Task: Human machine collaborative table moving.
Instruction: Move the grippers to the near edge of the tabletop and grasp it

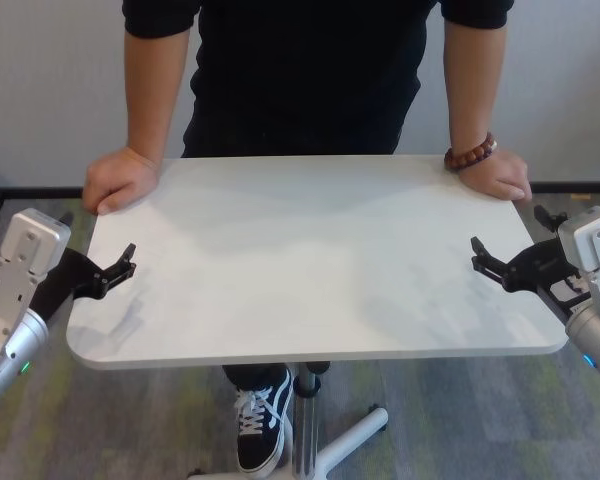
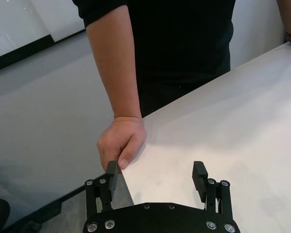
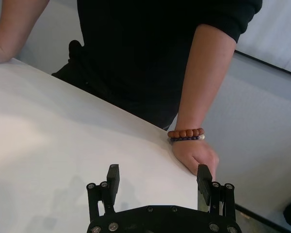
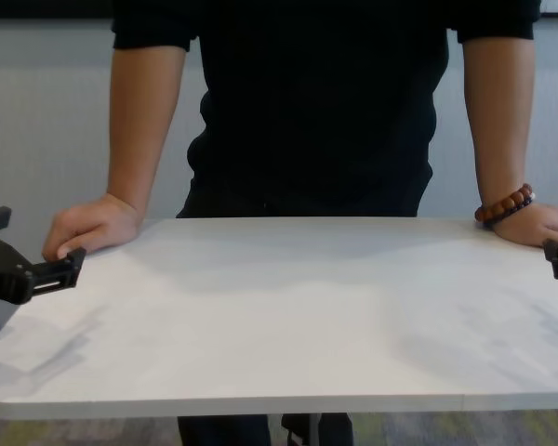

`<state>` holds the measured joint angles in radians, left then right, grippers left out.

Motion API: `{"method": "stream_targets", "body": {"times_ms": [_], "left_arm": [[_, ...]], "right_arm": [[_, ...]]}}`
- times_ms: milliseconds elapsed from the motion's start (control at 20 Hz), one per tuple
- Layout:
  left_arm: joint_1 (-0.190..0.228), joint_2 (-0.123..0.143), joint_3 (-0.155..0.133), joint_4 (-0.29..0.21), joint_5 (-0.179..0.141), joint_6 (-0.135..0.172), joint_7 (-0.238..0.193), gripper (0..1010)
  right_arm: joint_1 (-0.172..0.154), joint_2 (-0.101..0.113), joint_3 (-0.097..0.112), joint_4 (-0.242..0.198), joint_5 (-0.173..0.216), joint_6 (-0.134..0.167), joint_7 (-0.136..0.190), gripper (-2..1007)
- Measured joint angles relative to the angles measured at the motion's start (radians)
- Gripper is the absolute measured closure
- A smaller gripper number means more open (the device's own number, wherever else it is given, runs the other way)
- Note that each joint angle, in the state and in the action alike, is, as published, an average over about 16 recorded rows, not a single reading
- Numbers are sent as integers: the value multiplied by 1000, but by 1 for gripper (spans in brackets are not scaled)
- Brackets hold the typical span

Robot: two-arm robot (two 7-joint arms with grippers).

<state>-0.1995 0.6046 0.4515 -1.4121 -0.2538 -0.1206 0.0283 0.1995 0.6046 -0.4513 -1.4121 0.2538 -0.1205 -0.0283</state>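
The table (image 1: 310, 260) stands between the human (image 1: 310, 70), gripping its far corners, and the left gripper (image 1: 115, 270) and right gripper (image 1: 492, 262), both wide open, holding nothing, which should close evenly on its side edges.

The human (image 1: 315, 70) grips the table's (image 1: 310, 260) far corners; both pincers, seemingly open, flank its sides.

No text, label, brand name, number or sign can be read anywhere in these views; the black canvas sneaker (image 1: 263, 425) with white laces and a white side stripe carries no legible lettering.
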Motion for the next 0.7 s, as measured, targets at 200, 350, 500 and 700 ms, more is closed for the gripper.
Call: {"method": "stream_targets", "body": {"times_ms": [200,350,500,700], "left_arm": [[0,0,0,0,0,0,0,10],[0,0,0,0,0,0,0,10],[0,0,0,0,0,0,0,10],[0,0,0,0,0,0,0,10]], "right_arm": [[0,0,0,0,0,0,0,4],[0,0,0,0,0,0,0,4],[0,0,0,0,0,0,0,4],[0,0,0,0,0,0,0,4]]}}
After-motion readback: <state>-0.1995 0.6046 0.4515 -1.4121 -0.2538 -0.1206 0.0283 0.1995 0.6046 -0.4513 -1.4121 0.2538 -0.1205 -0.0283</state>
